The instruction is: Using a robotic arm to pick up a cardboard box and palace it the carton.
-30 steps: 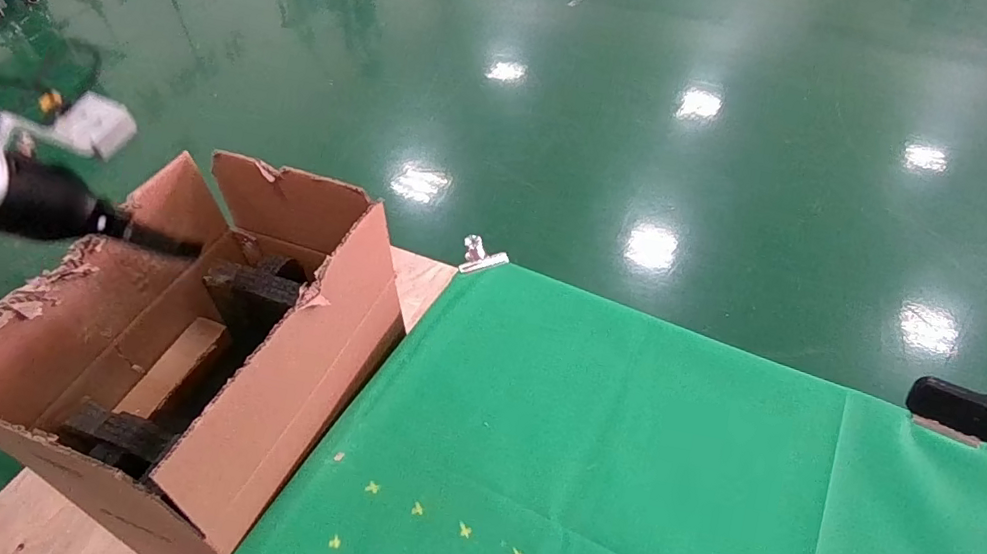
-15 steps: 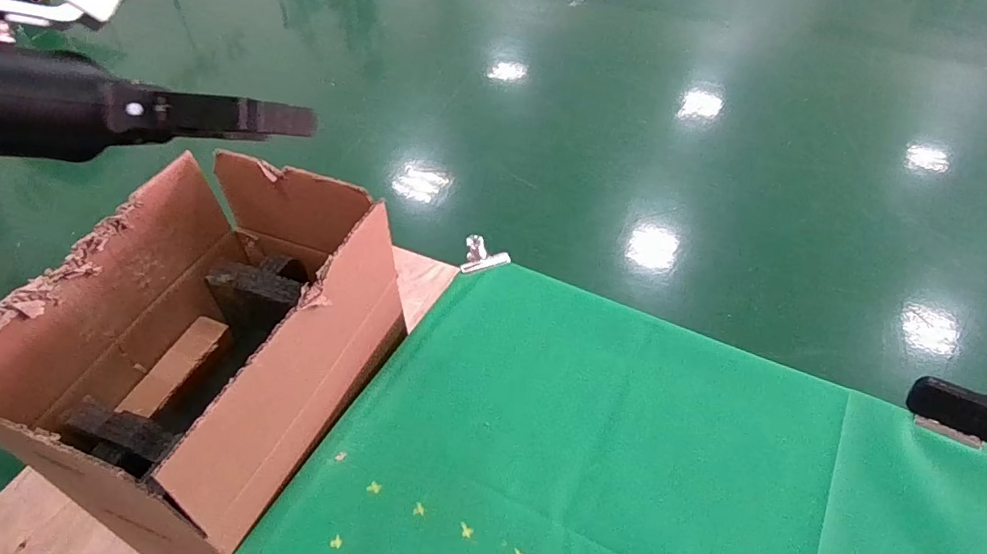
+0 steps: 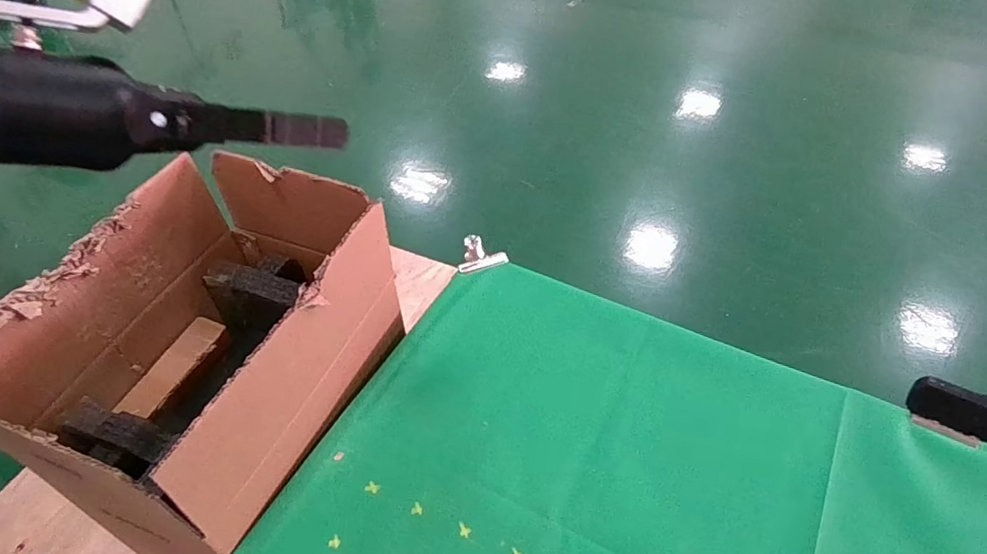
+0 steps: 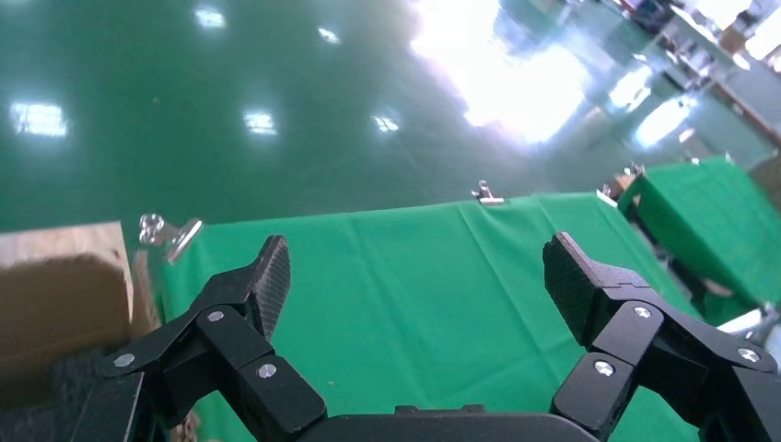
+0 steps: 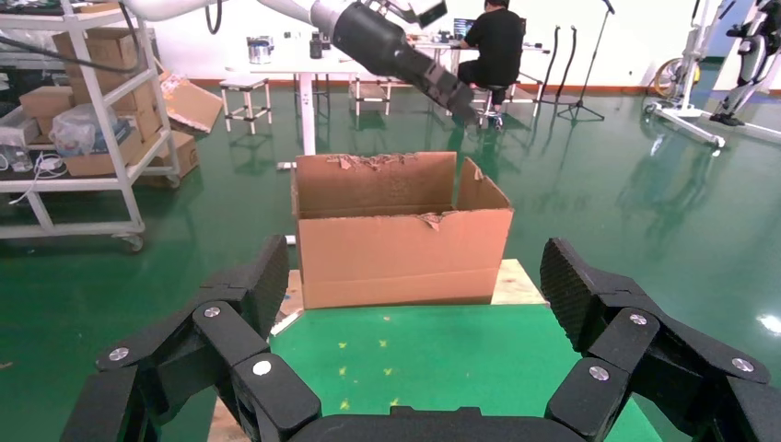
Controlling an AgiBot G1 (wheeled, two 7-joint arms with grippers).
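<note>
Landmark: the carton [image 3: 167, 341] stood at one end of the surface [image 3: 620, 482], flaps upright, edges torn, black foam pieces [image 3: 253, 287] inside.
Cardboard box: a narrow brown face [image 3: 173, 366] showed inside the carton, between the foam pieces; it appeared to be the box, already lying in the carton.
Left gripper [image 3: 306, 130]: hung above the carton's far flap, clear of it, pointing away over the floor; in its wrist view the fingers [image 4: 269, 276] stood wide apart with nothing between them.
Right gripper [image 5: 419, 285]: parked well apart from the carton, over the opposite end of the surface; fingers spread, holding nothing.
Step in hand: judged to be the retreat after placement, since the left gripper was empty above the carton.
Next move: probably only required moving the left arm across toward the green surface.
</note>
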